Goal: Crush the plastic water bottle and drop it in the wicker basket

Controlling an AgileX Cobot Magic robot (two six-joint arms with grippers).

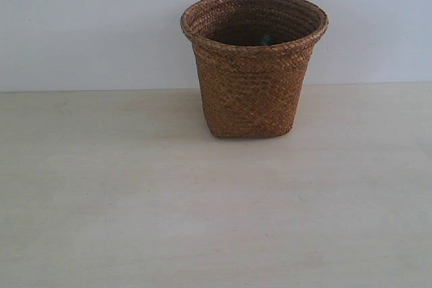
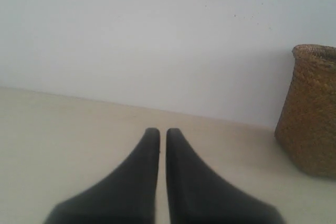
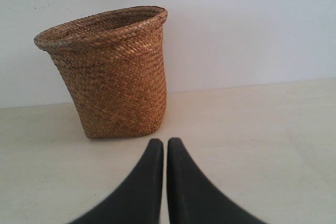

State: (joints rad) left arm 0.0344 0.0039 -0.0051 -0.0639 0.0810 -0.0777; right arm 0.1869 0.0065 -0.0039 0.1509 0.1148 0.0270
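Note:
The wicker basket (image 1: pixel 251 92) stands upright on the pale table, toward the back and a little right of centre. Inside its dark hollow a small greenish spot (image 1: pixel 265 40) shows just under the rim; I cannot tell what it is. Otherwise the plastic water bottle is out of sight in every view. My left gripper (image 2: pixel 163 130) is shut with nothing between its black fingers, well above the table, and the basket (image 2: pixel 312 114) stands well off to one side of it. My right gripper (image 3: pixel 164 141) is also shut and empty, a short way back from the basket (image 3: pixel 118 82). The exterior view shows neither gripper.
The light wooden table (image 1: pixel 202 220) stretches wide in front of and beside the basket. A plain white wall (image 1: pixel 88 25) rises directly behind the table's back edge.

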